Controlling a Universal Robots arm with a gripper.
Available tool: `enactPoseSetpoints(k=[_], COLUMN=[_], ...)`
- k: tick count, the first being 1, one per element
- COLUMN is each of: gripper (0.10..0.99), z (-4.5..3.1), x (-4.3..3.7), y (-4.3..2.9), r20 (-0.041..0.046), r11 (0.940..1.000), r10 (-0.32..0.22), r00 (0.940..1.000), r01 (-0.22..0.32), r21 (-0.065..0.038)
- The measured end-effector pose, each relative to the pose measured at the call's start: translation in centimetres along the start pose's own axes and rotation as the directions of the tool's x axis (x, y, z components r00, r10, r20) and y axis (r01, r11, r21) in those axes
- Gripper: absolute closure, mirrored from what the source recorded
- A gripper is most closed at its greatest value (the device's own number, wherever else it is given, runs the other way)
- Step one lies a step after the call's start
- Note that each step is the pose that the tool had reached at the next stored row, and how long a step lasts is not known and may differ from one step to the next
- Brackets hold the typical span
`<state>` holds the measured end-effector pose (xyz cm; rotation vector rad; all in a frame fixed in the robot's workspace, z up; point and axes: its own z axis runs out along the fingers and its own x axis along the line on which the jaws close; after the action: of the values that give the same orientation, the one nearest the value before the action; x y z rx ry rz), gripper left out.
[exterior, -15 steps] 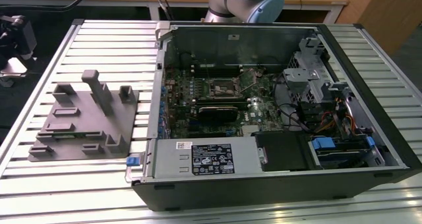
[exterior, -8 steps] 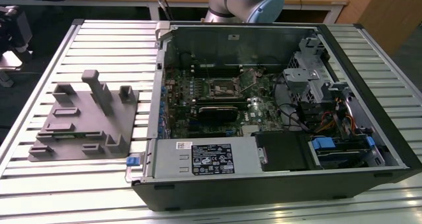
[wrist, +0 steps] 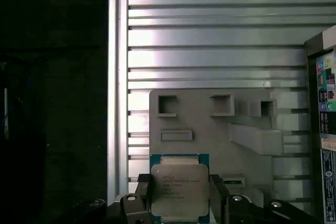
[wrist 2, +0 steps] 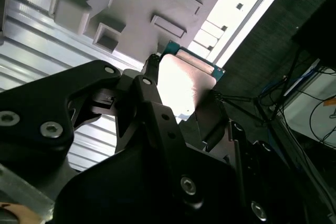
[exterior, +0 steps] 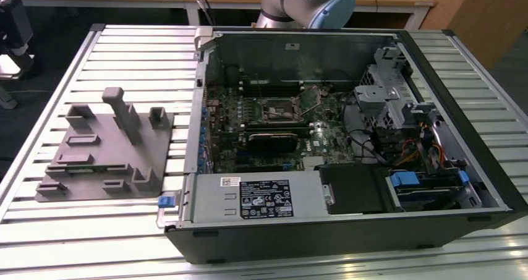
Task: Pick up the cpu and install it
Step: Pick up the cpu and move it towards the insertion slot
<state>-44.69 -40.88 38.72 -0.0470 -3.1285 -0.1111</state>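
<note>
The jaws are set wide around the cpu [wrist: 179, 190], one finger [wrist: 143, 199] against each of two opposite edges, so the gripper [wrist 2: 184, 100] holds the chip between its black fingertips. In both wrist views the cpu shows as a small flat square with a pale silver-grey metal top and a thin green-blue border around it; its metal face catches bright light in the second wrist view.

Beyond the chip, and apart from it, lies the grey plastic tray [wrist: 199, 114], with square pockets, a shallow rectangular recess and a raised slanting block. The tray rests on the slatted aluminium table [wrist: 210, 24].

In the exterior view the tray [exterior: 91, 162] sits toward the exterior view's left of the table, just beside the open computer case [exterior: 462, 94], which lies on its side. Inside the case the motherboard is exposed, with the square socket frame [exterior: 276, 110] near its middle and a black block [exterior: 268, 141] just beside it. The robot arm [exterior: 305, 2] rises at the far edge of the table, behind the case.
</note>
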Motion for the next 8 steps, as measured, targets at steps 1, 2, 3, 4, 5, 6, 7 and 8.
enactPoseSetpoints(k=[1,2,3,4,5,6,7,8], gripper=[0.553,0.553,0.553,0.553,0.553,0.553,0.553,0.553], z=[-0.01,-0.02,-0.02,-0.02,-0.03,-0.02,-0.03,-0.03], x=[-0.08,-0.18,-0.28,-0.39,-0.53,-0.7,-0.9,-1.06], y=[0.0,0.01,0.01,0.01,0.02,0.02,0.03,0.03], r20=[0.0001,0.0,0.0,0.0,-0.0001,-0.0001,-0.0002,-0.0001], r11=[1.0,1.0,1.0,1.0,1.0,1.0,1.0,1.0], r10=[0.0,0.0,0.0,0.0,0.0,0.0,0.0,0.0], r00=[1.0,1.0,1.0,1.0,1.0,1.0,1.0,1.0], r01=[0.0,0.0,0.0,0.0,0.0,0.0,0.0,0.0], r21=[0.0,0.0,0.0,0.0,0.0,0.0,0.0,0.0])
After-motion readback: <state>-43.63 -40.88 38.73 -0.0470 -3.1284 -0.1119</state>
